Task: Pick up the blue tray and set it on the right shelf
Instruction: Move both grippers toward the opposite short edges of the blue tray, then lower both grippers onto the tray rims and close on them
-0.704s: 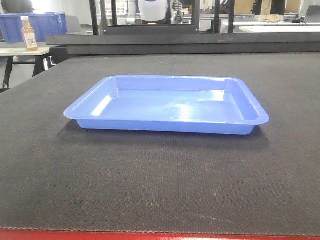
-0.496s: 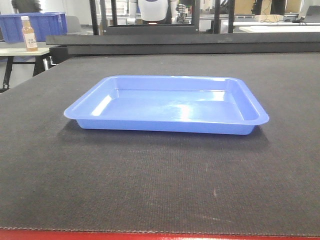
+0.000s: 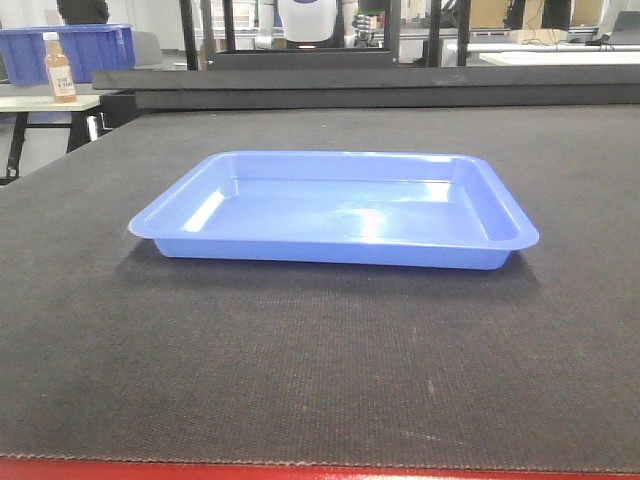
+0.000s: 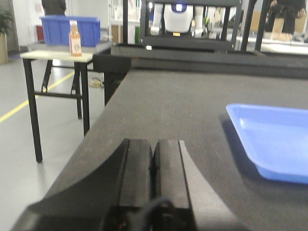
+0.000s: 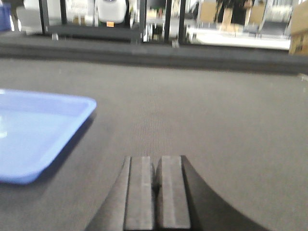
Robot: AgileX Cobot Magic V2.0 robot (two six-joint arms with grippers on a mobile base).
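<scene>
The blue tray (image 3: 335, 208) lies flat and empty on the dark mat in the front view. It also shows at the right of the left wrist view (image 4: 274, 139) and at the left of the right wrist view (image 5: 33, 130). My left gripper (image 4: 153, 143) is shut and empty, low over the mat to the left of the tray. My right gripper (image 5: 155, 161) is shut and empty, low over the mat to the right of the tray. Neither gripper shows in the front view. The right shelf is out of view.
The dark mat (image 3: 300, 380) has a red front edge (image 3: 300, 470). To the left, off the mat, a small table (image 4: 57, 55) carries a bottle (image 4: 74, 37), and a deep dark-blue bin (image 4: 57, 28) stands on a separate grey surface behind it. Black frames and another robot (image 3: 310, 20) stand behind the far edge.
The tray and mat have not moved. Only a person in the far background at top left has shifted to the right.
</scene>
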